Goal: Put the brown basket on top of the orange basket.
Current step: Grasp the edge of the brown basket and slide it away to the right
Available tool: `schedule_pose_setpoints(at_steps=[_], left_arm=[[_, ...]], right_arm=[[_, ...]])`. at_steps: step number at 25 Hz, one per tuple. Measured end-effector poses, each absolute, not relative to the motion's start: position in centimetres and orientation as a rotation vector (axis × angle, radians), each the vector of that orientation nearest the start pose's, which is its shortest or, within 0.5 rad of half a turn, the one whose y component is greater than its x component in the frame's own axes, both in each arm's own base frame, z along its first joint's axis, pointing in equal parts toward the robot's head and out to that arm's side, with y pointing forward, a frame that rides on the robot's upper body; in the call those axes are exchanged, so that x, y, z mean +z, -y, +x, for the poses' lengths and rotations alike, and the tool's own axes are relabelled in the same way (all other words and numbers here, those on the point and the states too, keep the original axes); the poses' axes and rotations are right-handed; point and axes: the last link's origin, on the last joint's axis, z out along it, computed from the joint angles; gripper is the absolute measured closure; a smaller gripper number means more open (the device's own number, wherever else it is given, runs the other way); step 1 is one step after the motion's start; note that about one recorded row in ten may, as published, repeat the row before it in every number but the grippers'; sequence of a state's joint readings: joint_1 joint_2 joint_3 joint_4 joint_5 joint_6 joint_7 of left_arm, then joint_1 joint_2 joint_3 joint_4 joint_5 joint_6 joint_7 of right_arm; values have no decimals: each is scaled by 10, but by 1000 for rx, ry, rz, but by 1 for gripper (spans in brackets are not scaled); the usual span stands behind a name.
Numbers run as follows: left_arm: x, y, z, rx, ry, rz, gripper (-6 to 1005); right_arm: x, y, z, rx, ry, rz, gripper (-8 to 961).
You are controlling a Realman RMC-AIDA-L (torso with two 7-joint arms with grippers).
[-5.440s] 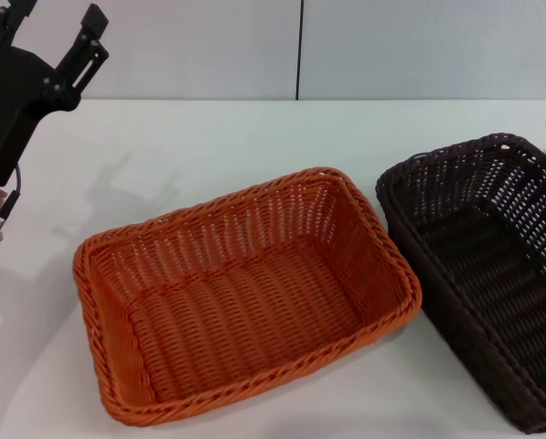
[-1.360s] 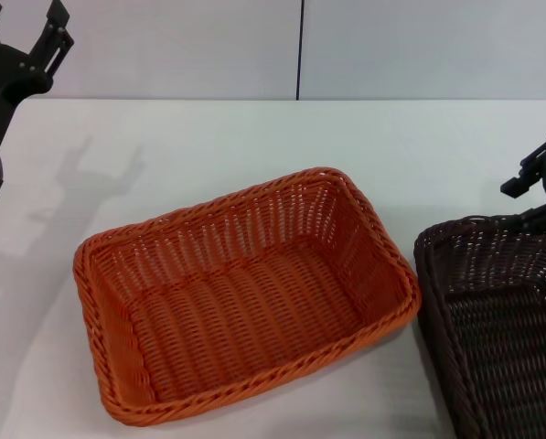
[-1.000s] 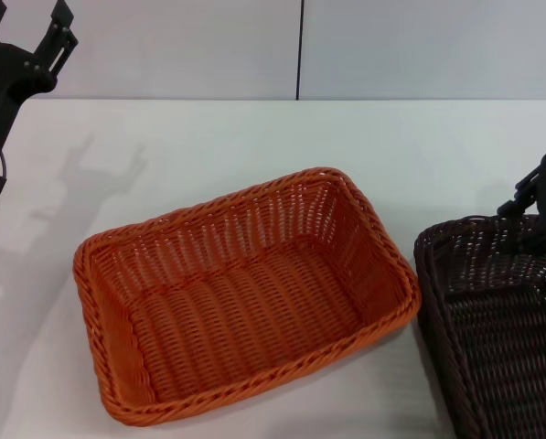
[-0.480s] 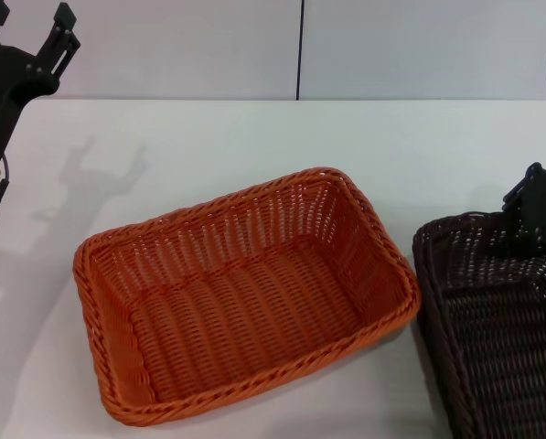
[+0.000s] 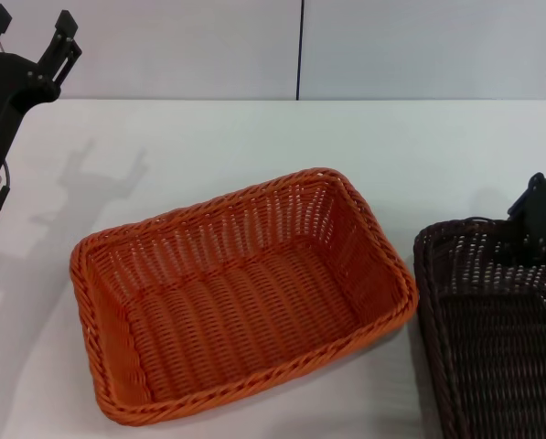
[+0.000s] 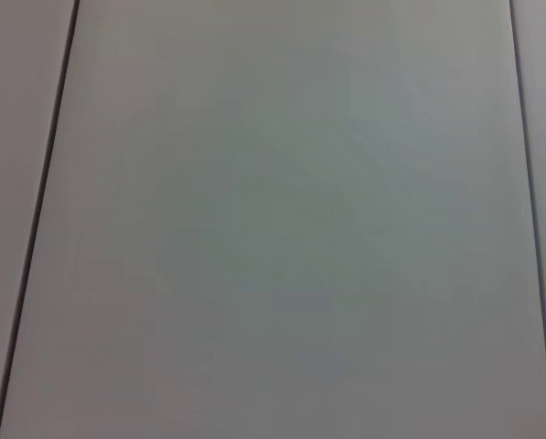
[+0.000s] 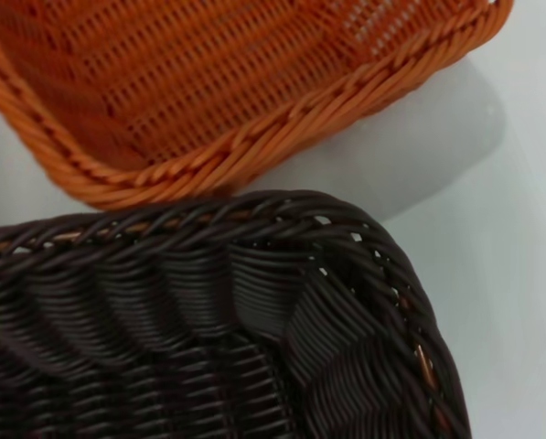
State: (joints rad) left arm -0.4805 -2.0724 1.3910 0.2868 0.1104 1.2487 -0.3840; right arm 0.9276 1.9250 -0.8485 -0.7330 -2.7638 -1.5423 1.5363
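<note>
White table (image 5: 254, 137): orange basket (image 5: 240, 293) centre frame, brown basket (image 5: 497, 329) lower right. Right gripper (image 5: 540, 212) at its far rim, grip unclear. Left gripper (image 5: 26, 41) upper left, fingers spread.

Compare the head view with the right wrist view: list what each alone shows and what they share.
Only the head view shows the left gripper raised at the table's far left corner, the right gripper at the brown basket's far rim, the whole orange basket and the wall. Only the right wrist view shows close-up where the brown rim overlaps the orange rim. Both show the two baskets on the white table.
</note>
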Motion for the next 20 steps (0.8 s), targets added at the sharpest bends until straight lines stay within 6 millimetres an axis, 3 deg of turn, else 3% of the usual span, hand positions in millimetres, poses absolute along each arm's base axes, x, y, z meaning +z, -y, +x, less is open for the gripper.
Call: schedule_pose_setpoints(at_steps=[20], left_arm=[[37, -371, -276, -1007, 359, -1573, 156]], right_arm=[[68, -395, 225, -642, -231, -3055, 792]])
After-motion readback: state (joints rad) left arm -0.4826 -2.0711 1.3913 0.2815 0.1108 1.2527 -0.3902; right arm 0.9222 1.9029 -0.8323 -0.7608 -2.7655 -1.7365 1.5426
